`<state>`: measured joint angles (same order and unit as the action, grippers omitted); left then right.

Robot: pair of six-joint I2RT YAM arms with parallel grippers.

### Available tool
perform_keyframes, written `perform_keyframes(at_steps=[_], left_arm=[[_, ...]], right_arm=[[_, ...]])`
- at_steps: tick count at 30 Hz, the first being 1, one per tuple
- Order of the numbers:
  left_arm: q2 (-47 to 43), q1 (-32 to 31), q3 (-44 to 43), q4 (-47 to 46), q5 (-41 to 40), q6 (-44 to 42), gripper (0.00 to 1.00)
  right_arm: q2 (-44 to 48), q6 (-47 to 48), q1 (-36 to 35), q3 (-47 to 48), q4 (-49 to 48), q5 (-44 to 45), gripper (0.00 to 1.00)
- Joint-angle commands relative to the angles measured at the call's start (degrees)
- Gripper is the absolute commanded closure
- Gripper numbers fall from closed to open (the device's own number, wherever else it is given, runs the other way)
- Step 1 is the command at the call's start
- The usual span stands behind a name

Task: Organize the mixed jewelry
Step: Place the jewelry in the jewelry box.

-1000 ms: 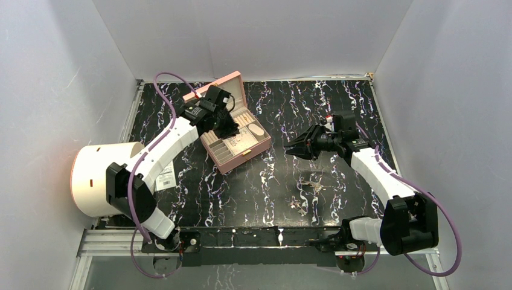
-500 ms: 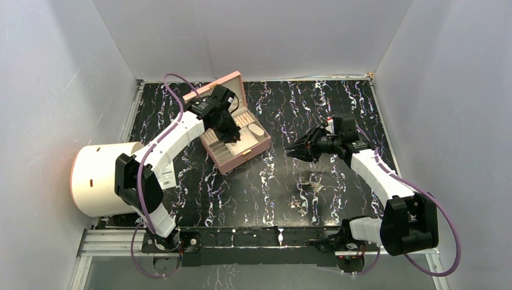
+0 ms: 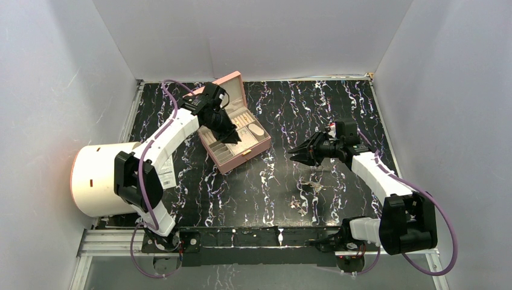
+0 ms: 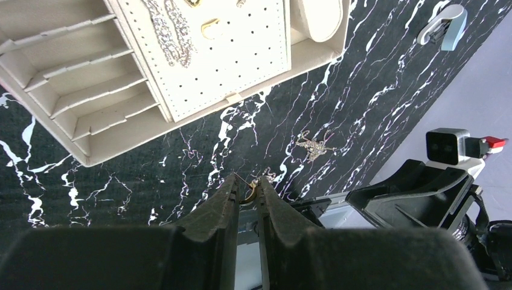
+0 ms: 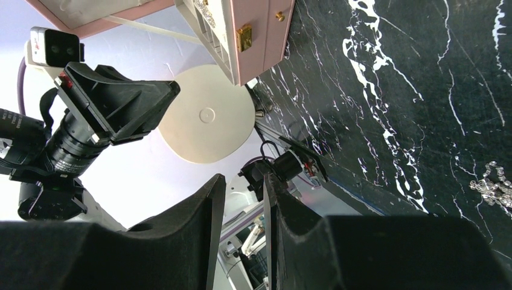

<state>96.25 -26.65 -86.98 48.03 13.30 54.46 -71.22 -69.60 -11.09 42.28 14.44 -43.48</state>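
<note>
A: Right, left gripper (image 4: 246, 186) is clenched on a small gold ring (image 4: 249, 194). A second ago it was already over the pink box (image 3: 241, 160). In the top view it still hangs over the open tray.

B: Meaning?

A: A drop looks close, I judge. A chain (image 4: 172, 36) and another ring (image 4: 210, 28) lie on the dotted pad (image 4: 253, 66).

B: Right side?

A: Right gripper (image 3: 297, 155) is narrowly parted and empty. It has sunk nearer the loose jewelry (image 3: 312, 182) on the table (image 3: 350, 96), without touching. A second small clump (image 3: 297, 205) lies nearer the bases.
</note>
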Motion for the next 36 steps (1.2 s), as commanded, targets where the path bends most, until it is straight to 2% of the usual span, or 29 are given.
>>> perform_keyframes(at_steps=[1, 10, 16, 21, 26, 36], left_arm=[[0.93, -0.15, 0.29, -0.12, 2.69, -0.35, 1.0], [0.86, -0.15, 1.6, -2.46, 2.33, 0.72, 1.0], [-0.82, -0.15, 4.11, -5.94, 0.5, 2.54, 1.0], [-3.54, -1.01, 7.87, -10.5, -3.65, 6.53, 1.0], [-5.11, -2.04, 11.96, -17.93, -7.25, 12.8, 1.0], [-2.91, -3.92, 11.92, -21.0, -15.84, 15.45, 1.0]], right_arm=[[0.05, 2.08, 1.34, 0.28, -1.39, -1.23, 0.62], [-0.95, 4.66, 2.61, 0.96, -0.14, -1.67, 0.62], [-1.68, 9.69, 2.66, 3.9, 3.57, 0.37, 0.62], [-1.86, 15.18, 2.65, 7.18, 8.34, 4.75, 0.62], [-2.32, 16.76, 2.66, 8.49, 9.78, 5.87, 0.62], [-3.78, 18.52, 2.67, 11.17, 12.21, 6.58, 0.62]])
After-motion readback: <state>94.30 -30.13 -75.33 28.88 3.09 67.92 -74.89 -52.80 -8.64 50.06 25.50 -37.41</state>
